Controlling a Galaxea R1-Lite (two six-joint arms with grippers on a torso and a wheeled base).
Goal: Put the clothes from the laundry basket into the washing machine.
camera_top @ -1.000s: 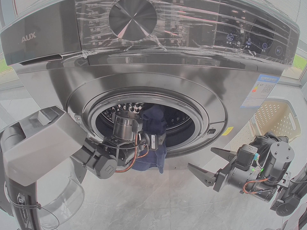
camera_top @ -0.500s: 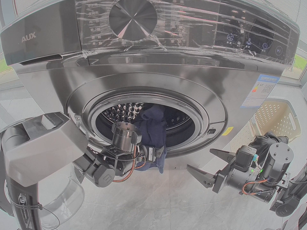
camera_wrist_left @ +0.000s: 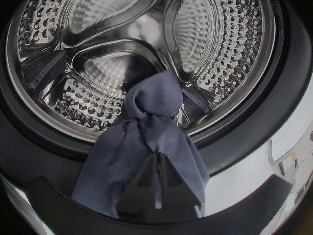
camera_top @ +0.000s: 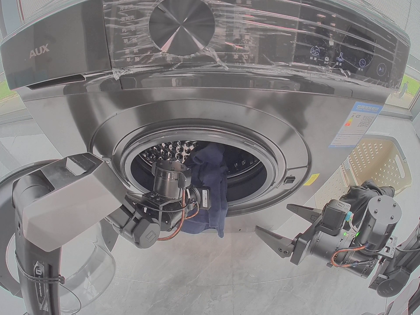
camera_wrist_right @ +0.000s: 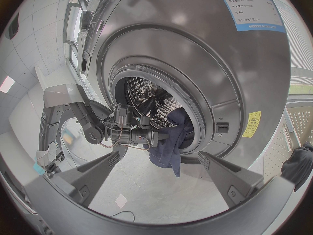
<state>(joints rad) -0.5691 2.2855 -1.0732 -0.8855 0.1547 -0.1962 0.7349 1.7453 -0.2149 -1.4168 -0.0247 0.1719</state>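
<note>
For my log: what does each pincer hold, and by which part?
The left pincer pinches the navy garment mid-cloth, below its bunched end; the right pincer holds nothing.

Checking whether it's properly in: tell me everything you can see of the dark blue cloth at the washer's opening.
The dark blue cloth is soft, matte fabric, bunched into a knot-like fold at the top. It drapes over the door seal: its upper part reaches into the drum, its lower part hangs outside below the opening. The left gripper is shut on it.

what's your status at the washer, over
Left gripper shut on navy garment, draped over door seal, half out of drum. Right gripper open, empty. Black garment in laundry basket.
</note>
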